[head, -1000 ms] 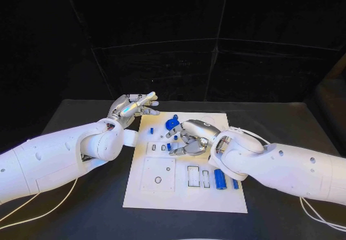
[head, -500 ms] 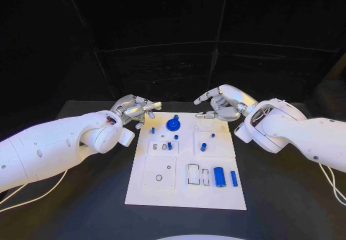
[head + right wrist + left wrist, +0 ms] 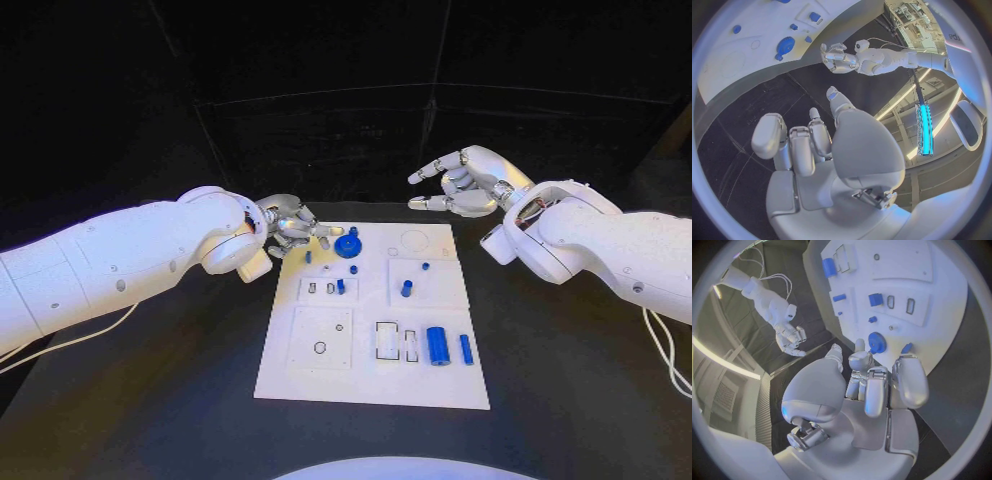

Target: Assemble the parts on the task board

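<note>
The white task board (image 3: 372,320) is seen lying flat in the middle of the black surface (image 3: 577,380), flanked by the robot's two arms. The left hand (image 3: 289,228) is held at the board's far left corner, its fingers (image 3: 907,380) curled inward with nothing visible between them; in the left wrist view the fingertips are placed just beside a round blue knob (image 3: 877,342) and a small blue peg (image 3: 906,348), though contact with either cannot be told. The right hand (image 3: 464,185) is raised above the surface beyond the board's far right corner, well apart from the board, with its fingers (image 3: 770,137) loosely bent and spread and nothing gripped. On the board, the round blue knob (image 3: 349,246) is seen near the far edge, beside a faint circular outline (image 3: 415,241). A small blue part (image 3: 407,291) is seen on the right of the board's middle band, and another small blue piece (image 3: 340,287) is set among the slots of a raised white block (image 3: 329,291) to its left. Nearer the robot, a stout blue cylinder (image 3: 438,346) and a thinner blue pin (image 3: 466,348) are laid side by side, next to two rectangular recesses (image 3: 387,341). A square raised panel (image 3: 320,338) bearing an oval ring is seen on the board's near left.
</note>
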Robot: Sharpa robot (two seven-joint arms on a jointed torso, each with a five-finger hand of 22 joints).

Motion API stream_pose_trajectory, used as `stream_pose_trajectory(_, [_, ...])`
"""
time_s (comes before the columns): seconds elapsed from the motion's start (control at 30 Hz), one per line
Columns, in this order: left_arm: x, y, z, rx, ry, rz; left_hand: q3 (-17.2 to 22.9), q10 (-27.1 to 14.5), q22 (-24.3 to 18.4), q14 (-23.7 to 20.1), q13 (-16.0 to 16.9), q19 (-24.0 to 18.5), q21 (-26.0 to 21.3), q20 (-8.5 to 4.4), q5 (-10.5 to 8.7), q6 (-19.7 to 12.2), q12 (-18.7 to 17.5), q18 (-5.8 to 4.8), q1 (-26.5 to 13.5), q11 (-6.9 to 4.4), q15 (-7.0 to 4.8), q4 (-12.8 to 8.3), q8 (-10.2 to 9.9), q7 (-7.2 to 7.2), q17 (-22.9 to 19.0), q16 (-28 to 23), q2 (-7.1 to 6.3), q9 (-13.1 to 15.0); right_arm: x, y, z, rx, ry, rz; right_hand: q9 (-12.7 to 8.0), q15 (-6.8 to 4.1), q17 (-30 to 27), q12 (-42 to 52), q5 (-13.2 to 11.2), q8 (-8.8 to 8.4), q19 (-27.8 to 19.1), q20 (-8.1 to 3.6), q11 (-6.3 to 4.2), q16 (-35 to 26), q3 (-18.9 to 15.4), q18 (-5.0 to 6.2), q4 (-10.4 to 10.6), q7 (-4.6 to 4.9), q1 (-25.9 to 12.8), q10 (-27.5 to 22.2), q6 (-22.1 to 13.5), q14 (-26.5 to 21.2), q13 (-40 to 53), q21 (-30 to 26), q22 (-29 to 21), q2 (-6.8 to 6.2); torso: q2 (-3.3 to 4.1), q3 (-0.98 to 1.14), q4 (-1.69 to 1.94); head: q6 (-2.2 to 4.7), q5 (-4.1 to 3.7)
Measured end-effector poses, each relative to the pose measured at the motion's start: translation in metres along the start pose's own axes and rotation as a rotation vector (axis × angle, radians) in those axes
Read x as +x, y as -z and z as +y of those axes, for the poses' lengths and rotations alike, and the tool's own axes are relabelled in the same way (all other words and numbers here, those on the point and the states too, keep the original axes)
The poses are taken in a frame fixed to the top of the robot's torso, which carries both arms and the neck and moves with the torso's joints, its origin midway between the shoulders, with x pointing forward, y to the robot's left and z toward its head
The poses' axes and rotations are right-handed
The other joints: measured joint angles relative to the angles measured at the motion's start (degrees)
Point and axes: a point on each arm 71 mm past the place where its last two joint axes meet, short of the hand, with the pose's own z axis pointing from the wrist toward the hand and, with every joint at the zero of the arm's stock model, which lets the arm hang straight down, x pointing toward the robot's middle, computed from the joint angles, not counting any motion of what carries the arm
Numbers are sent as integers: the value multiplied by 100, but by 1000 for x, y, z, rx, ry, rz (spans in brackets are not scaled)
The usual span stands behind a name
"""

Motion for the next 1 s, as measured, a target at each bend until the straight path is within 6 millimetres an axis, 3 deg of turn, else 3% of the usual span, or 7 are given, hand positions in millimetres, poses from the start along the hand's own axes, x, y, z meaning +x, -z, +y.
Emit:
stream_pose_trajectory(0.07, [5,-3,-1,-42,-51,18,-92,0,129,0,67,47,73,-19,0,-83,86,-9,0,0,0,65,165,-10,0,26,0,127,0,-1,-1,4,-3,-2,0,0,2,0,0,0,0,0,0,0,0,0,0,0,0,0,0,0,0,0,0,0,-7,0,0,-3,8])
stream_pose_trajectory(0.13, [9,-6,-3,-81,-99,34,-159,0,283,0,137,103,162,-19,0,-108,162,-88,0,0,0,107,285,-23,0,78,0,220,0,-2,-1,6,-6,-3,0,0,5,0,0,0,0,0,0,0,0,0,0,0,0,0,0,0,-1,-1,-8,0,-9,2,-1,-9,18])
stream_pose_trajectory(0.33, [23,-16,-14,-148,-193,81,-299,0,542,0,268,104,306,-20,-22,-228,286,-88,32,0,0,200,578,-42,0,89,32,472,0,-5,-3,14,-9,-7,-1,0,4,0,0,0,-43,-1,0,0,0,0,0,0,0,0,0,0,-9,-1,-41,0,-8,3,-4,-13,10])
stream_pose_trajectory(1.0, [41,-27,-27,-232,-328,155,-376,23,640,0,327,104,342,-20,-22,-330,374,-87,32,-22,0,246,725,-62,-1,112,32,629,2,-9,-4,24,-10,-5,-2,0,3,0,47,-1,-43,-1,0,-26,0,0,0,0,-5,1,0,0,-9,-22,-53,49,7,0,-3,-93,-16])
